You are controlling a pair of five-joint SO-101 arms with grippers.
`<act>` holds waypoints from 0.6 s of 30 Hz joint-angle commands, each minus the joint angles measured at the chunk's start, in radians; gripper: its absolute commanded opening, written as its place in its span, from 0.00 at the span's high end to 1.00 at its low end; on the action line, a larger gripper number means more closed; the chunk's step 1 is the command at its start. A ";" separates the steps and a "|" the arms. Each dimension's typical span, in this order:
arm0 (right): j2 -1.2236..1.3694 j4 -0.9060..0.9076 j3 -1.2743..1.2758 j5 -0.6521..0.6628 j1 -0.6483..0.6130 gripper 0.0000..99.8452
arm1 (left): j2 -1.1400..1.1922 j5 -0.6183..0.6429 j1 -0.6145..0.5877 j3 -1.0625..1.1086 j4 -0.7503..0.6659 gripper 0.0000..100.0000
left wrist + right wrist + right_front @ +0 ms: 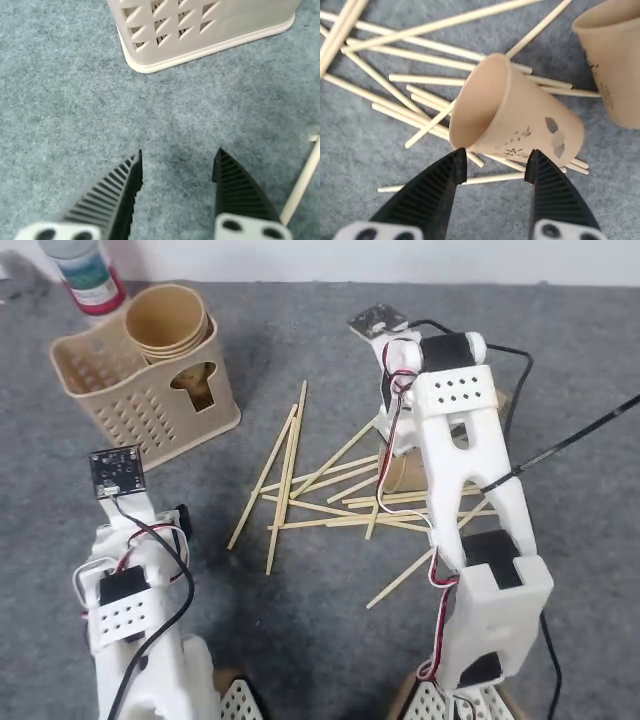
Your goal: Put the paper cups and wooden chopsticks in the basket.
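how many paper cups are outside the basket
2. One cup lies tipped on the chopsticks in front of the right gripper; a second cup sits close beside it. A nested stack is already in the basket, and the right arm may hide more.

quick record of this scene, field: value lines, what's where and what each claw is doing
basket: on the grey carpet, ahead of the left arm
stacked cups: upright inside the basket
chopsticks: scattered loose on the carpet
tipped cup: on its side across chopsticks
second cup: beside the tipped cup, outside the basket
left claw: open over bare carpet near the basket
right claw: open at the tipped cup, not gripping
bottle: behind the basket
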 commanded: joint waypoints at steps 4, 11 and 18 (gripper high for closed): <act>-0.074 -0.025 0.009 0.031 0.004 0.80 | -0.018 0.012 0.000 -0.004 -0.020 0.78; -0.062 -0.073 0.015 0.031 -0.019 0.80 | -0.018 0.012 0.000 -0.004 -0.020 0.78; 0.027 -0.119 0.015 0.031 -0.019 0.80 | -0.018 0.012 0.000 -0.004 -0.020 0.78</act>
